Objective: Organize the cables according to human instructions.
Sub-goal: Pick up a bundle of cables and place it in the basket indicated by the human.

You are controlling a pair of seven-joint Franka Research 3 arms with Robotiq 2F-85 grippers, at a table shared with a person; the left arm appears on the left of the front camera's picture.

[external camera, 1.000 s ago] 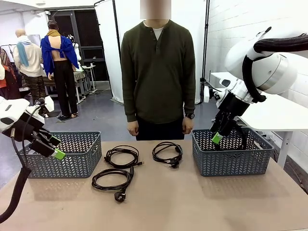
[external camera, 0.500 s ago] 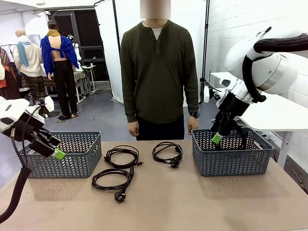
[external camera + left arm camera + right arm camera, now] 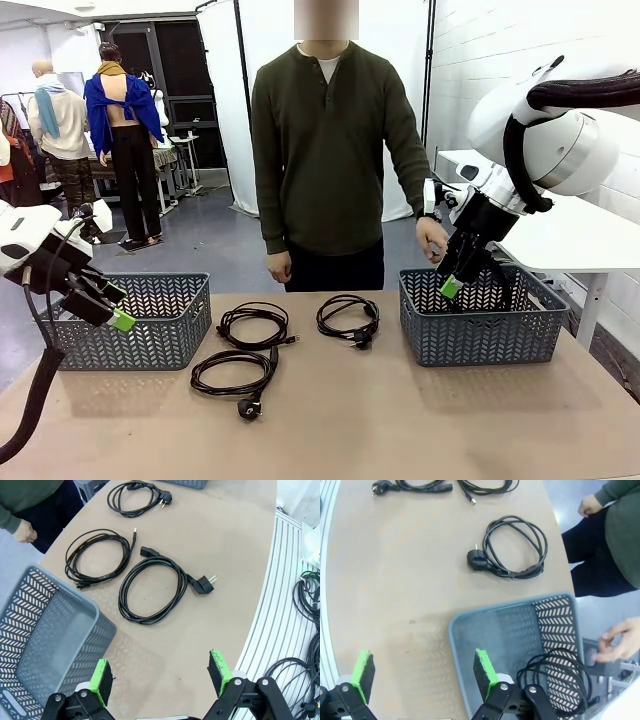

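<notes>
Since a second ago the person's hand (image 3: 432,240) has risen from the hip to just beside the right gripper (image 3: 423,672). Both arms are unmoved, with the right gripper's fingers spread wide on nothing and the left gripper (image 3: 160,675) the same. One thin black power cord (image 3: 555,655), loosely coiled, lies in the grey basket (image 3: 555,625) under the right gripper, and three more coiled cords (image 3: 202,583) lie flat and apart on the table (image 3: 225,540) ahead of the left gripper, plug ends showing.

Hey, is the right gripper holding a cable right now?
No, the right gripper is open and holds nothing, while a coiled cable lies in the basket.
</notes>
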